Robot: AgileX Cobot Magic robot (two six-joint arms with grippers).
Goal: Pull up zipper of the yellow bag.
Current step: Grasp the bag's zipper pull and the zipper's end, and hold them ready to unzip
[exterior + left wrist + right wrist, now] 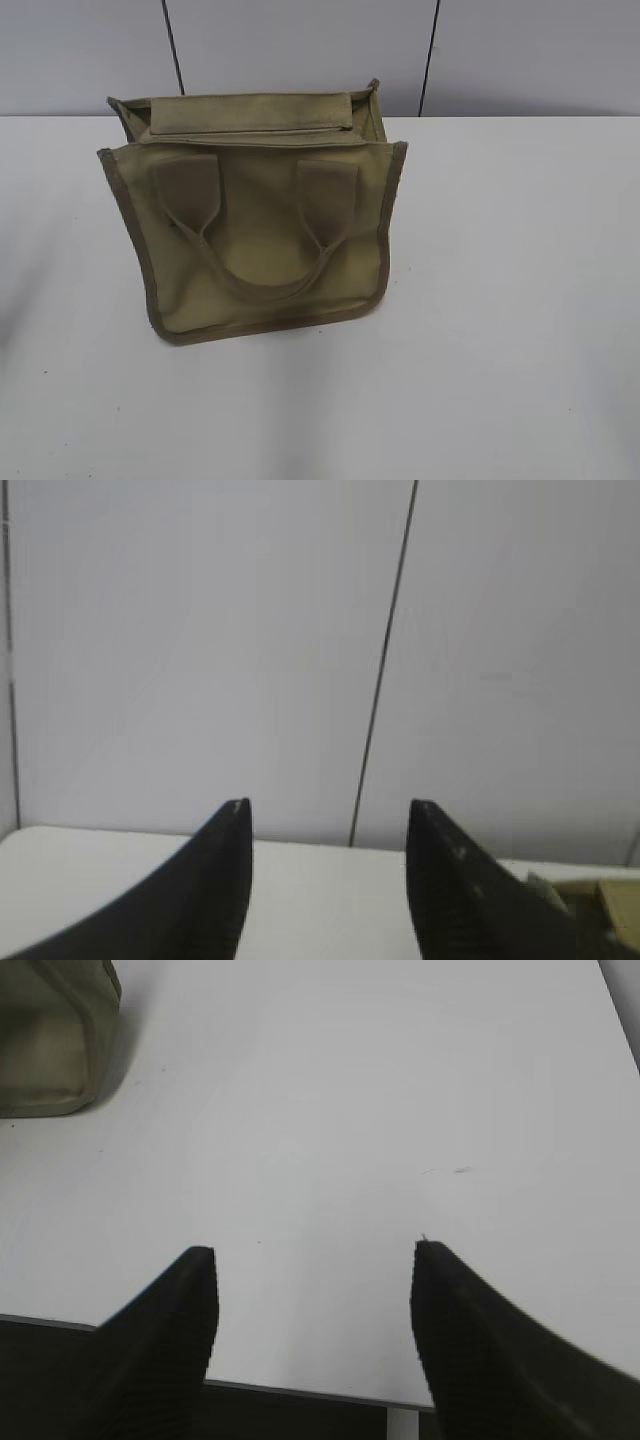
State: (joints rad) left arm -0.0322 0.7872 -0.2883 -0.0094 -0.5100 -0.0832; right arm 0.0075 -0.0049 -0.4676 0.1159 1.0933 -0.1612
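Observation:
The yellow bag point(260, 240) stands upright on the white table, left of centre in the exterior view, its looped handle hanging down the front. The zipper point(250, 130) shows as a thin dark line along the top panel; its pull is not discernible. No gripper shows in the exterior view. My left gripper point(328, 815) is open and empty, facing the back wall, with a corner of the bag point(600, 900) at the lower right. My right gripper point(315, 1255) is open and empty above the table's near edge, with the bag's corner point(50, 1040) at the upper left.
The white table point(500, 300) extends around the bag. A grey panelled wall point(300, 50) with dark vertical seams stands behind it. The table's near edge point(300, 1388) shows in the right wrist view.

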